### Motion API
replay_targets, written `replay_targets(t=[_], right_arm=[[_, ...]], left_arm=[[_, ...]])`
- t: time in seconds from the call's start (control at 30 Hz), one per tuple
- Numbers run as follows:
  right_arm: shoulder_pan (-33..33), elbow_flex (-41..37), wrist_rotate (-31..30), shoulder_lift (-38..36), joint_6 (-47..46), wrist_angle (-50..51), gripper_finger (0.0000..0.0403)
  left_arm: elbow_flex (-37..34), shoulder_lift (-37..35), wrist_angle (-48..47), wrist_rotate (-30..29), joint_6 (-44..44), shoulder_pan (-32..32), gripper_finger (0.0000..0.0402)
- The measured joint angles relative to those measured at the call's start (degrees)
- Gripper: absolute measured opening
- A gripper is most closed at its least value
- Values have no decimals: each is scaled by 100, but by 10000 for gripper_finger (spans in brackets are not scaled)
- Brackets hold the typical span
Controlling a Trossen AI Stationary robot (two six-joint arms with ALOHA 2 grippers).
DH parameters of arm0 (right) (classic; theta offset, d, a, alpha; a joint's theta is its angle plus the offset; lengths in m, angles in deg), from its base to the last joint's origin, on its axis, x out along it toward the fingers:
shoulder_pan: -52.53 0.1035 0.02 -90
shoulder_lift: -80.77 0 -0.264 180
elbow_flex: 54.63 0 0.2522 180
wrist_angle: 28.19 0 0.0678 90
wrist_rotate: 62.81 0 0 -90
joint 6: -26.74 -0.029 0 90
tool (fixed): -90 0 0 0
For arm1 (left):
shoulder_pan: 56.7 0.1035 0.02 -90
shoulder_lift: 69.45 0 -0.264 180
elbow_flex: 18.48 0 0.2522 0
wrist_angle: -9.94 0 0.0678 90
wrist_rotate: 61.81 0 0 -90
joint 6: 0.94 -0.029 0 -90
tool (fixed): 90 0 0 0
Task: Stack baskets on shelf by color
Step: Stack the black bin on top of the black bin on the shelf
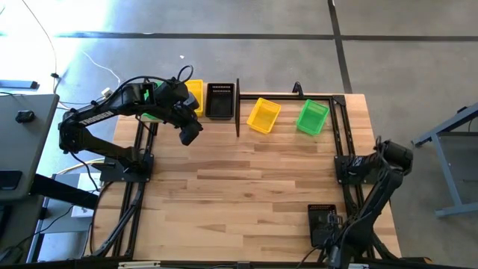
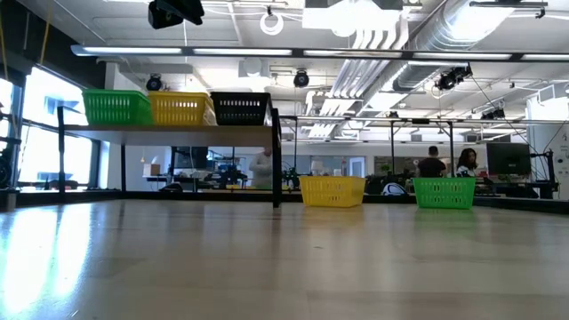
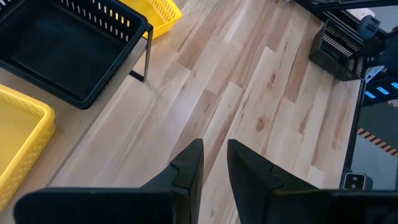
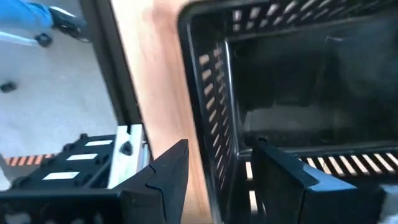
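The shelf (image 2: 169,129) stands at the table's far left and carries a green basket (image 2: 116,107), a yellow basket (image 2: 180,108) and a black basket (image 2: 240,108) side by side. A second yellow basket (image 1: 263,114) and a second green basket (image 1: 312,117) rest on the table right of the shelf. My left gripper (image 1: 189,131) hovers high in front of the shelf, narrowly open and empty. My right gripper (image 4: 217,171) is open at the near right. Its fingers stand either side of one wall (image 4: 214,149) of another black basket (image 1: 323,224), which sits on the table.
A black metal frame (image 1: 340,127) runs along the table's right side, close to the black basket and my right arm. Bare wood (image 1: 246,179) fills the middle of the table. People (image 2: 433,163) stand in the room far behind the table.
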Motion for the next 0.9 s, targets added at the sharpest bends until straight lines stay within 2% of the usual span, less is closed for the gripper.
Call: replay_targets(t=[0.1, 0.2, 0.5, 0.73, 0.9], right_arm=[[0, 0, 94, 129, -59, 18, 158], [-14, 0, 129, 228, -115, 19, 137], [-331, 26, 258, 213, -109, -20, 10], [-882, 376, 104, 213, 49, 18, 4], [-1394, 743, -36, 213, 280, 40, 2]], left_arm=[[0, 0, 0, 1, -21, 0, 62], [0, 0, 0, 1, -83, 0, 62], [0, 0, 1, 1, -13, 0, 62], [0, 0, -1, -3, -9, 0, 62], [0, 0, -85, -404, 6, 5, 62]])
